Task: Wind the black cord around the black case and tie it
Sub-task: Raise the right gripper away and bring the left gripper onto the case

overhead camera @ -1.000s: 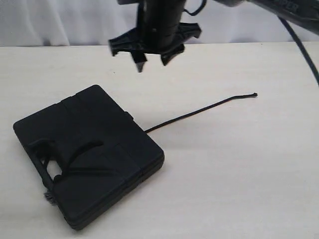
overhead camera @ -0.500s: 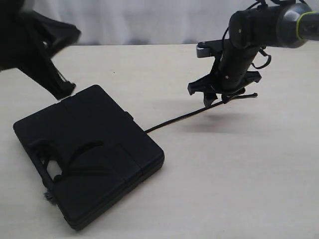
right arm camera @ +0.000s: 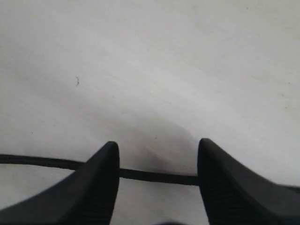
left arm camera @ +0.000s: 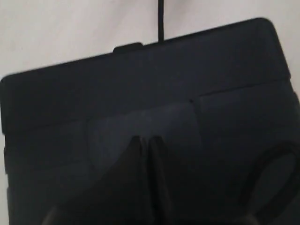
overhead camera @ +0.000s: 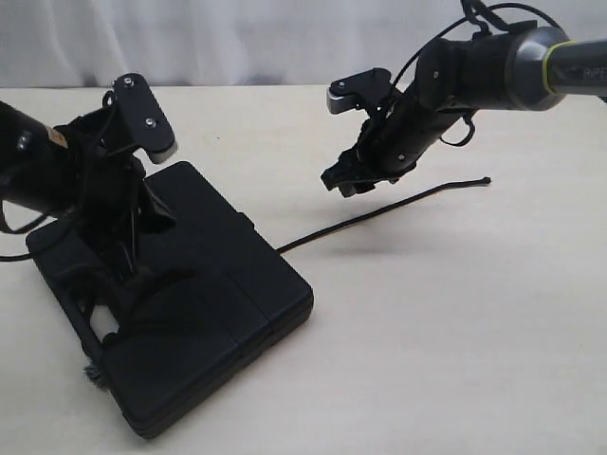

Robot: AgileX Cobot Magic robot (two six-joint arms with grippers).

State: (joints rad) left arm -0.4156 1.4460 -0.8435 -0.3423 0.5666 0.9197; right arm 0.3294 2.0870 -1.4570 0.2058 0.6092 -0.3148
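Black cord (right arm camera: 140, 175) is lying under my right tool (right arm camera: 158, 143), its jaws apart. My left tool (left arm camera: 146, 139), closed together, is pointing down at the black case (left arm camera: 225, 70).

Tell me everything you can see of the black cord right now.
The black cord is a thin, matte black string. One stretch lies almost straight on the table, running from the far edge of the black case out to a small knotted free end. Another part loops over the case lid near the handle cut-out, with a frayed tuft by the case's near corner. The open right gripper hovers above the straight stretch without gripping it.
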